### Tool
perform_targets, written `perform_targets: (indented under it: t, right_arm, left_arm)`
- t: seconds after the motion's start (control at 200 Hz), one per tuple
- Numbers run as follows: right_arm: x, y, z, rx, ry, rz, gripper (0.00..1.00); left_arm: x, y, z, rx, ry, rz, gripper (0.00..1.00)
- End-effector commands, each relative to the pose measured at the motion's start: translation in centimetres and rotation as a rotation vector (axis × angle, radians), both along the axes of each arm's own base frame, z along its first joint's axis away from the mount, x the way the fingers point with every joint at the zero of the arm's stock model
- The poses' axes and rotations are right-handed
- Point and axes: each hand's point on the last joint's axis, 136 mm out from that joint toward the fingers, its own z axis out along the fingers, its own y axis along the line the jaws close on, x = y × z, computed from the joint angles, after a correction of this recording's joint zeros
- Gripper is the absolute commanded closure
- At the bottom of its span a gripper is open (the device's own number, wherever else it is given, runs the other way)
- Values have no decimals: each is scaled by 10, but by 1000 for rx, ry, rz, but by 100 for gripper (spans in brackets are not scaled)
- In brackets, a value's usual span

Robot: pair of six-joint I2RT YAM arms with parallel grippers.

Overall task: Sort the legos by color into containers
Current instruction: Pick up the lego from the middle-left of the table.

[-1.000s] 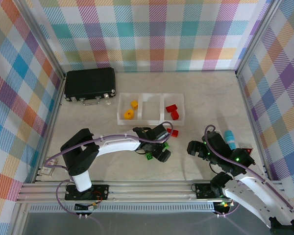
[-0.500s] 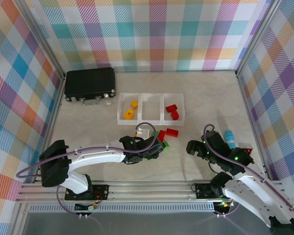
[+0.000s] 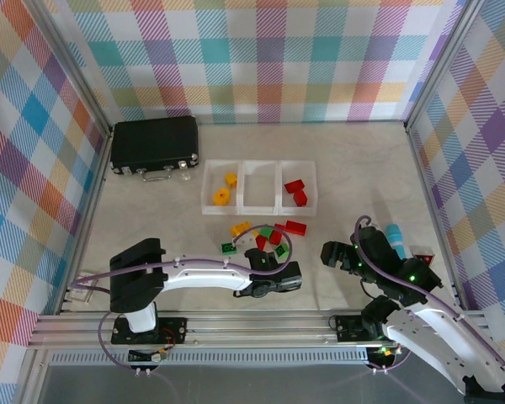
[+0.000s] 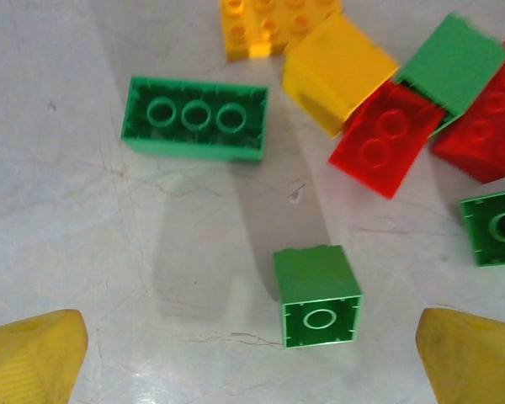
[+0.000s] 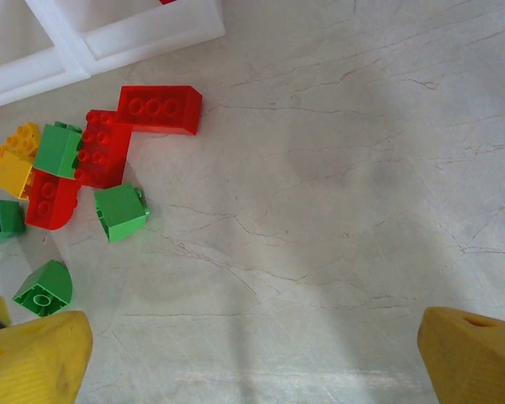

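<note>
Near edge of the worktop (image 3: 362, 168), left tool (image 4: 252, 362): jaws spread wide and empty, set just near of a small green cube (image 4: 318, 295) that lies on its side.
Over to the right, right tool (image 5: 252, 353): spread wide, empty, above bare surface well right of the pile.
Loose legos (image 3: 265, 236): red, green and yellow-orange bricks clustered just near of the trays, several touching. A long green brick (image 4: 195, 118) lies at the left.
Row of containers (image 3: 259, 187): far of the pile. The left one holds yellow-orange pieces, the right one holds red, and the middle one is bare.
Risk, grip: the tipped cube may roll or skid out if the fingers close off-centre.
Risk, pile: reaching further in would likely nudge touching bricks and scatter them.
Risk, cable (image 3: 254, 225): it loops above the pile and might drag a brick.
Surface: pale, stone-veined and smooth, so bricks probably slide easily.
Room: plaid cloth walls, metal frame posts, and a black case (image 3: 155, 145) at far left.
</note>
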Motion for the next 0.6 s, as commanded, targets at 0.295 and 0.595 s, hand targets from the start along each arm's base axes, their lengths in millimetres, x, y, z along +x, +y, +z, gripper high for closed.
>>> perform_targets:
  t: [0.295, 0.595]
  right_arm:
    - [1, 4, 6, 20, -38, 34, 1]
    - [0, 4, 7, 27, -43, 38, 1]
  left_arm:
    - [-2, -24, -45, -42, 87, -31, 6]
    - [8, -22, -58, -41, 116, -25, 18]
